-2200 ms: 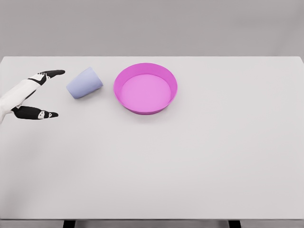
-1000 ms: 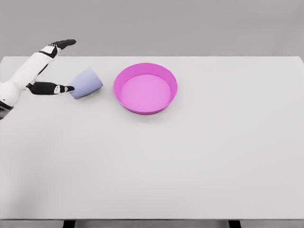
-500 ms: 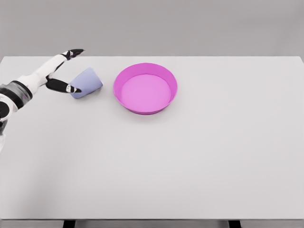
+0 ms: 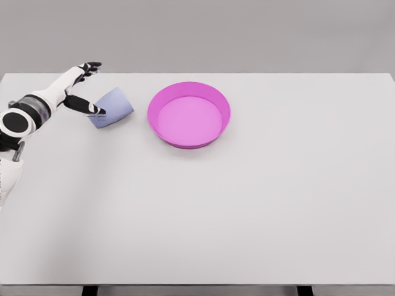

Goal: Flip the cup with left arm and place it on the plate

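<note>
Left arm (image 4: 18, 129) cut off at left edge

Left of the magenta-pink plate (image 4: 189, 114), a pale lavender-blue cup (image 4: 112, 107) is lying on the off-white table (image 4: 247, 203); the white left hand (image 4: 76, 91) is showing black fingertips.

White table (image 4: 247, 216) fills view; plain grey wall (image 4: 247, 31) behind far edge.

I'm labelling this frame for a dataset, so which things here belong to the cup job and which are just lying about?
Belongs to the job:
- pale lavender-blue plastic cup, lying on its side
- round pink plate with raised rim
- left hand, fingers spread by the cup

Just lying about:
- nothing loose; only the white table carrying it all
</note>
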You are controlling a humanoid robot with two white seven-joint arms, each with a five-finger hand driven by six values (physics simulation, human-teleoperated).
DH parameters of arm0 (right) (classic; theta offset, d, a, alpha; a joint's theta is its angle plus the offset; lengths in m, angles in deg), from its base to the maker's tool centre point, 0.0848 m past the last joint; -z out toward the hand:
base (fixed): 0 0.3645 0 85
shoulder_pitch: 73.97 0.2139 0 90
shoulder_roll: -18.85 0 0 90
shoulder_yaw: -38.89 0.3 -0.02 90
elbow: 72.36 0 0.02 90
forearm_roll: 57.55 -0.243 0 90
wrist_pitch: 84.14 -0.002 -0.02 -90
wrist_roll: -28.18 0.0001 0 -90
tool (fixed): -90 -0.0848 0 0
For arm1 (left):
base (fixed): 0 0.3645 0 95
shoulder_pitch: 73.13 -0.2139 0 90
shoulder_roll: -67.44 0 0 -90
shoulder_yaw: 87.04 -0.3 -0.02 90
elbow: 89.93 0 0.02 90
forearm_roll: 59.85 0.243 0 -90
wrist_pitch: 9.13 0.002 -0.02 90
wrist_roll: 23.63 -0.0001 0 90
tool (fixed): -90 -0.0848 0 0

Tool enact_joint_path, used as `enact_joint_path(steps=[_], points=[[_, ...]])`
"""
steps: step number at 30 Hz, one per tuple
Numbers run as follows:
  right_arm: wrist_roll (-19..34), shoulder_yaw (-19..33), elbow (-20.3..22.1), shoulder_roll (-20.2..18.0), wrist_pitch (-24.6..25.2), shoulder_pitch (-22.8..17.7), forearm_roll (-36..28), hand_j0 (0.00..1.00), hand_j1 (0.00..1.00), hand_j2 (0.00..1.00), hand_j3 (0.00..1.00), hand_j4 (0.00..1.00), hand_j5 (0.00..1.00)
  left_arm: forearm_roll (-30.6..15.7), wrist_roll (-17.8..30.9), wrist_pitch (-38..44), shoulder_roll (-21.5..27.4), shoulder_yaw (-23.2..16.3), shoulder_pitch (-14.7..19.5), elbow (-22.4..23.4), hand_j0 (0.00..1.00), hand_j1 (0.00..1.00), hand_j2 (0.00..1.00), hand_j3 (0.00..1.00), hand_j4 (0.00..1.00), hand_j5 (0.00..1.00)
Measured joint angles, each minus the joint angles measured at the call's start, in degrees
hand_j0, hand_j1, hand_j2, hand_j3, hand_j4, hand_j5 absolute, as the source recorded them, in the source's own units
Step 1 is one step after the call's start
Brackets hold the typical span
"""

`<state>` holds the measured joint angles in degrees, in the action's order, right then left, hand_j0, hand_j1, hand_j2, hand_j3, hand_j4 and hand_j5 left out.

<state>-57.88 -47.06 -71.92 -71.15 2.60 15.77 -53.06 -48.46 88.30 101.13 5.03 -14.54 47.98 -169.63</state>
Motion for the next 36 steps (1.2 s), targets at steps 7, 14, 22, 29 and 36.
enact_joint_path(steps=[7,14,22,29,36], points=[[0.0,0.0,0.0,0.0,0.0,0.0,0.0,1.0,1.0,1.0,1.0,1.0,1.0,2.45,0.12,0.27,-0.08,-4.52,3.78,0.39,1.0,1.0,1.0,1.0,1.0,1.0],[0.0,0.0,0.0,0.0,-0.01,0.0,0.0,1.0,1.0,1.0,1.0,1.0,1.0,2.51,0.24,3.36,-0.11,-9.29,5.01,3.65,1.0,1.0,1.0,1.0,1.0,1.0],[0.0,0.0,0.0,0.0,-0.01,0.0,0.0,1.0,1.0,1.0,1.0,1.0,1.0,2.61,0.21,4.53,-1.51,-10.72,6.86,7.77,1.0,1.0,1.0,1.0,1.0,1.0],[0.0,0.0,0.0,0.0,0.0,0.0,0.0,1.0,1.0,1.0,1.0,1.0,1.0,2.69,0.16,4.55,-3.48,-11.35,7.38,10.81,1.0,1.0,1.0,1.0,1.0,1.0],[0.0,0.0,0.0,0.0,0.0,0.0,0.0,1.0,1.0,1.0,1.0,1.0,1.0,2.71,0.11,4.52,-3.88,-11.42,7.91,11.99,1.0,1.0,1.0,1.0,1.0,1.0]])
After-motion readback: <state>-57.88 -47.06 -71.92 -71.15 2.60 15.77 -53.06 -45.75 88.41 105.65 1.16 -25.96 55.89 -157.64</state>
